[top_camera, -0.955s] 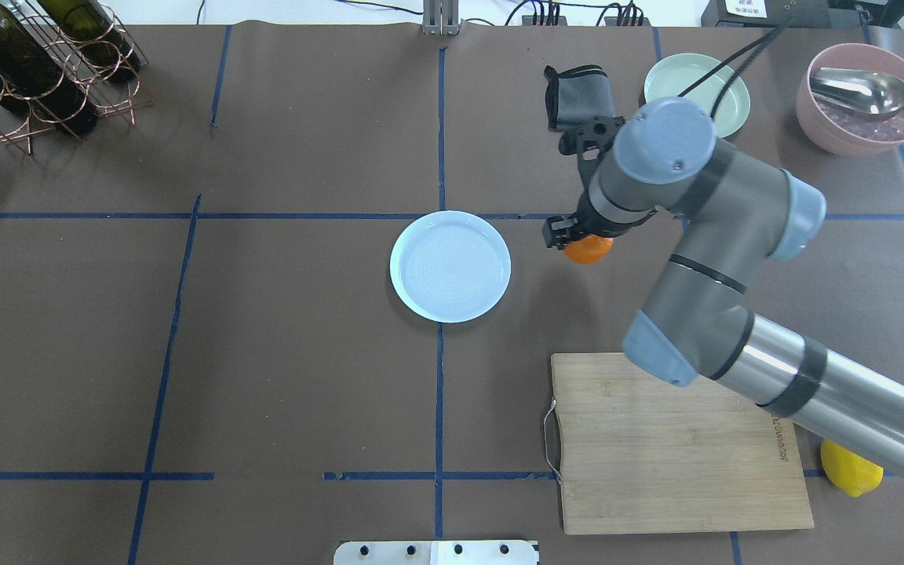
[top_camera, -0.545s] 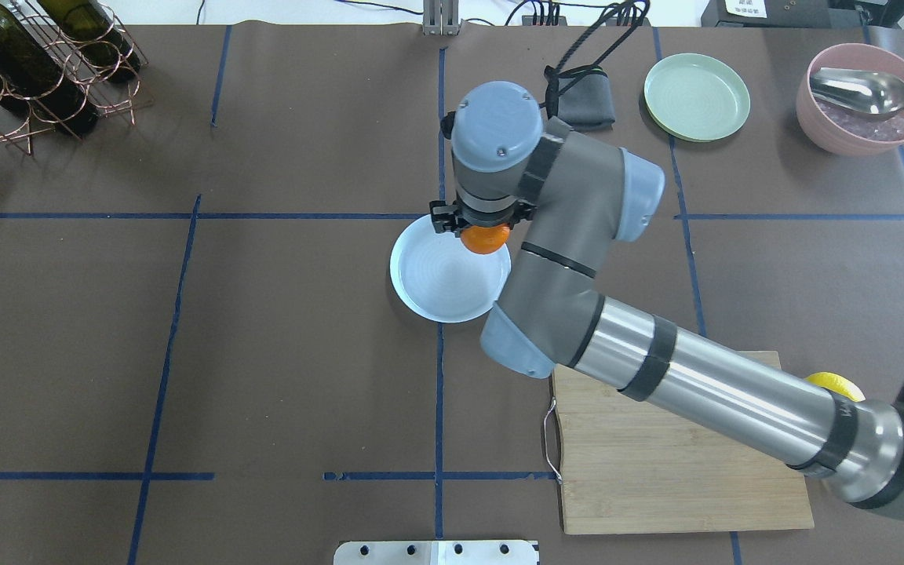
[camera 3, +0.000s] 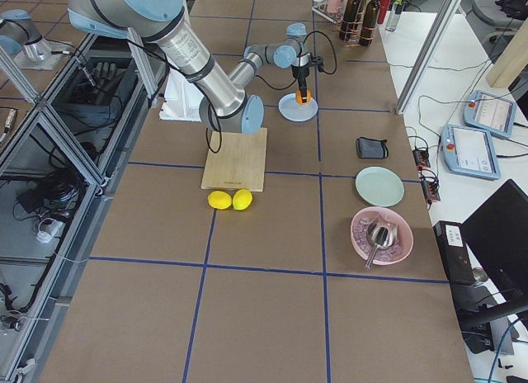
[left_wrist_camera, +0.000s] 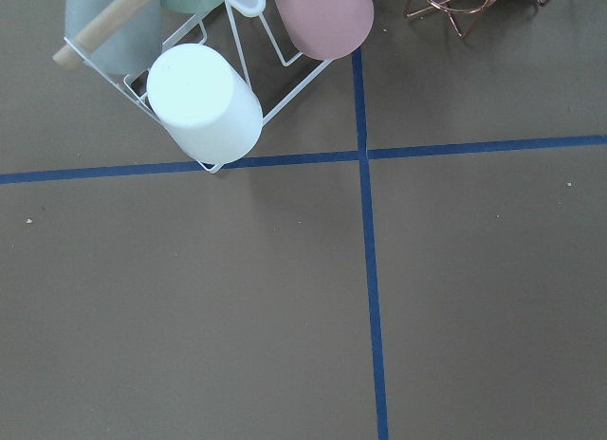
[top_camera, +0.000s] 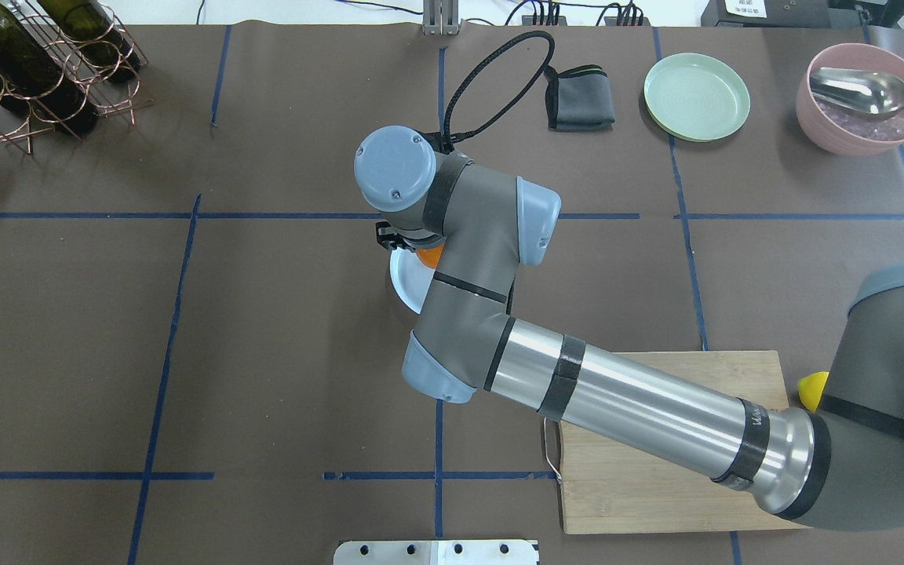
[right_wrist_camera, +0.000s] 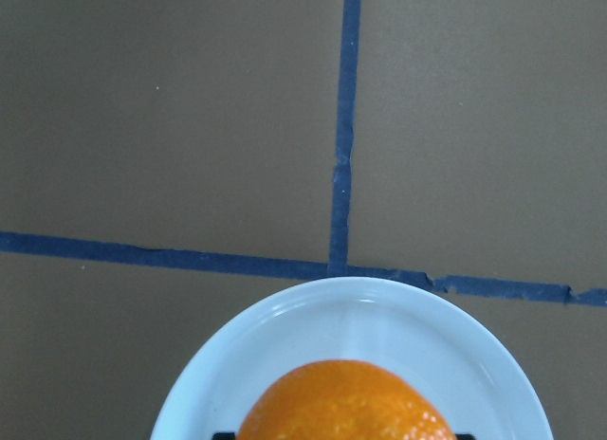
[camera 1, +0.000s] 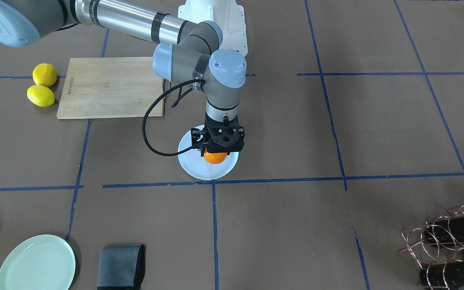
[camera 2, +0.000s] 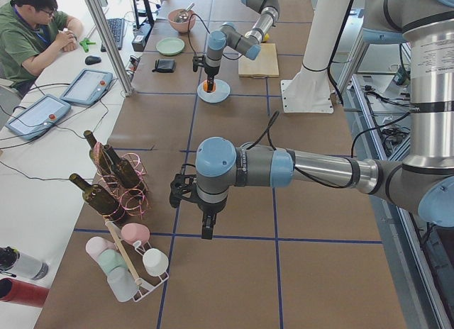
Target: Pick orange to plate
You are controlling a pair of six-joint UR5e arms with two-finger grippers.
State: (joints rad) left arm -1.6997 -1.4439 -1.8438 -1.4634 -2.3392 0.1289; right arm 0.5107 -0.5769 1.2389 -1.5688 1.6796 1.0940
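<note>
My right gripper (camera 1: 217, 150) is shut on the orange (camera 1: 215, 158), a small bright-orange fruit, and holds it over the white plate (camera 1: 193, 165) at the table's centre. The right wrist view shows the orange (right_wrist_camera: 341, 402) above the plate's (right_wrist_camera: 351, 298) inner surface; I cannot tell whether it touches. From overhead the arm hides most of the plate (top_camera: 403, 281), and only a sliver of the orange (top_camera: 428, 256) shows. My left gripper (camera 2: 206, 226) hangs over bare table far from the plate, and I cannot tell whether it is open or shut.
A wooden cutting board (camera 1: 111, 86) lies near the robot's base with two lemons (camera 1: 42, 85) beside it. A pale green plate (camera 1: 36, 264), a grey cloth (camera 1: 121, 266) and a pink bowl with a spoon (top_camera: 864, 98) sit at the far edge. The wine rack (top_camera: 36, 63) and cup rack (left_wrist_camera: 204, 99) stand at the left end.
My right arm has swung to the left with the orange in its grip, from the right of the plate to over the plate.
</note>
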